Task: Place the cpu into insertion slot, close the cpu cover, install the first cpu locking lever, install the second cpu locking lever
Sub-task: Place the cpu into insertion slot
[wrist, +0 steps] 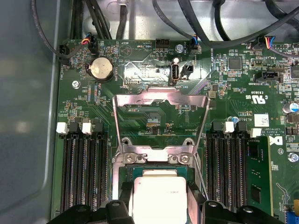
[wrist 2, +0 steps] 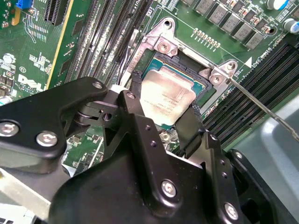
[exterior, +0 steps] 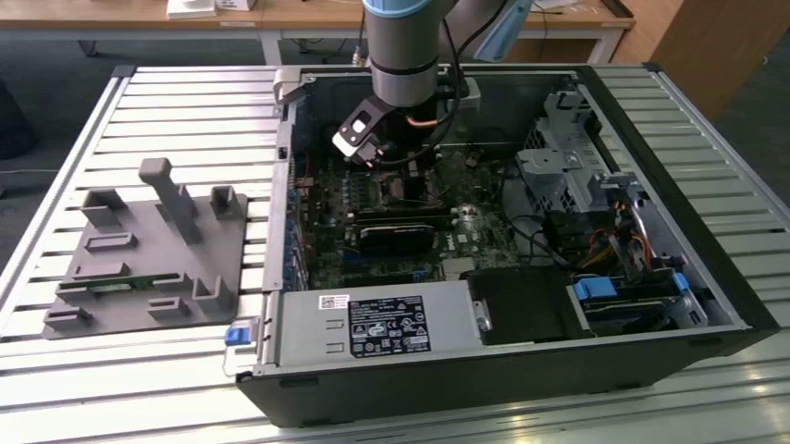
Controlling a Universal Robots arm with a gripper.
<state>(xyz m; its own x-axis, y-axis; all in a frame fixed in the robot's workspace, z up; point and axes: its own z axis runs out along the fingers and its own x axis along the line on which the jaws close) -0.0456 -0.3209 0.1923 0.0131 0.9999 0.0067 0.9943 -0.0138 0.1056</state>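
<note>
Open black computer case (exterior: 494, 379) lying on a slatted metal table (exterior: 185, 92), with the grey-and-blue robot arm (exterior: 401, 46) reaching down into it at the upper centre of the exterior view. A grey moulded fixture plate (exterior: 148, 250) rests on the table at the exterior view's left, well apart from the case. In both wrist views the black two-fingered gripper (wrist 2: 164, 102) straddles the cpu (wrist: 159, 198), a small flat square chip with a pale silver-beige metal face. Its fingers (wrist 2: 135, 91) are drawn in narrow against two opposite edges of the chip, gripping it. The cpu lies level within the insertion slot (wrist 2: 180, 64), a square black socket with a metal rim on the green motherboard (wrist: 275, 93). The cpu cover (wrist: 161, 97), a thin silver metal frame plate with a square window, is swung open away from the socket on its hinge. A thin metal lever rod (wrist 2: 261, 105) juts out beside the hinge corner. Long narrow black memory slots (wrist: 84, 172) flank the socket on both sides.
</note>
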